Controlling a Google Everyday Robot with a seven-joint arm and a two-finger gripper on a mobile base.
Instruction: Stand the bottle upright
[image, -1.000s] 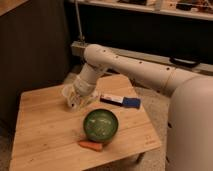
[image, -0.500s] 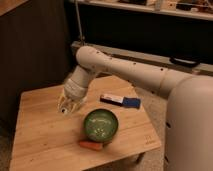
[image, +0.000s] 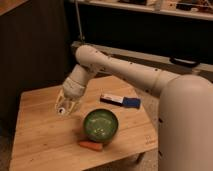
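Note:
The bottle (image: 60, 107), small and whitish-translucent, sits between the fingers of my gripper (image: 67, 105) over the left-middle of the wooden table (image: 40, 137). It is tilted, with its small dark end pointing toward the camera, well above the tabletop. The gripper is shut on the bottle. The white arm comes in from the right and hides the bottle's far end.
A green bowl (image: 100, 124) stands just right of the gripper. An orange carrot (image: 91, 145) lies in front of the bowl. A blue and white packet (image: 120, 100) lies behind the bowl. A dark wall stands behind the table.
The gripper has moved left, carrying the bottle with it. The bowl, carrot and packet have not moved.

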